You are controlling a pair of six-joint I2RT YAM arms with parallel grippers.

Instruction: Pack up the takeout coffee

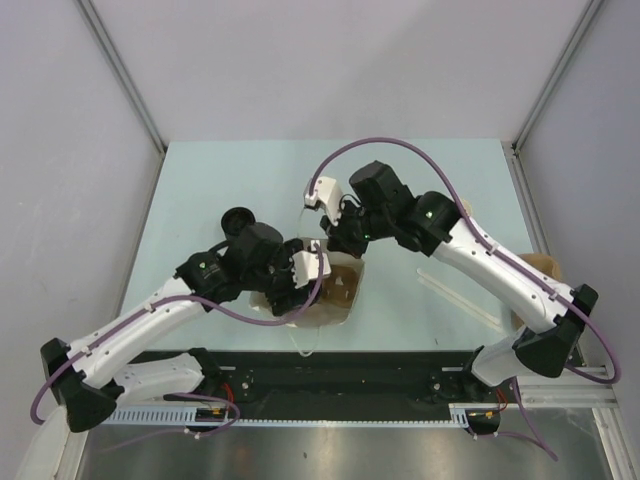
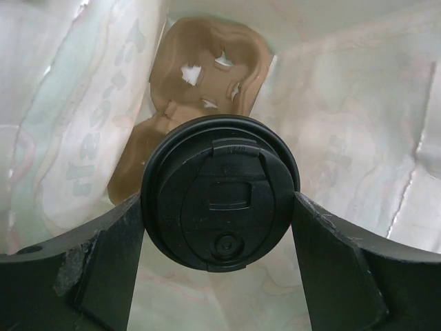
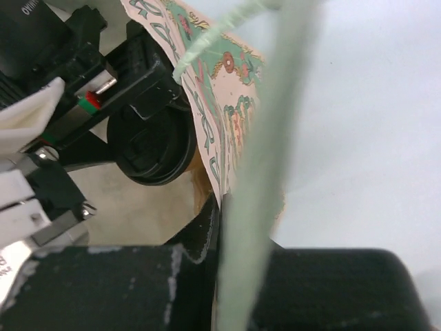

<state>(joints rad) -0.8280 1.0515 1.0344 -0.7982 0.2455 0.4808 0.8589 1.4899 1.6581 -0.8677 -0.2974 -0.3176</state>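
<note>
Left gripper clasps the takeout coffee on both sides, inside the paper bag and above the cup carrier on the bag's floor. Right gripper is clenched on the bag rim. Best to lower straight into a carrier well. The left wrist view shows that carrier; in the overhead view it shows beside the left gripper.

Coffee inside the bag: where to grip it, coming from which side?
Grip the coffee at its black lid rim, from straight above, one finger on each side. It stands upright with the bag walls close all round, so only the top is free, and the round rim gives two opposite faces. The left fingers flank it that way, above the carrier.
</note>
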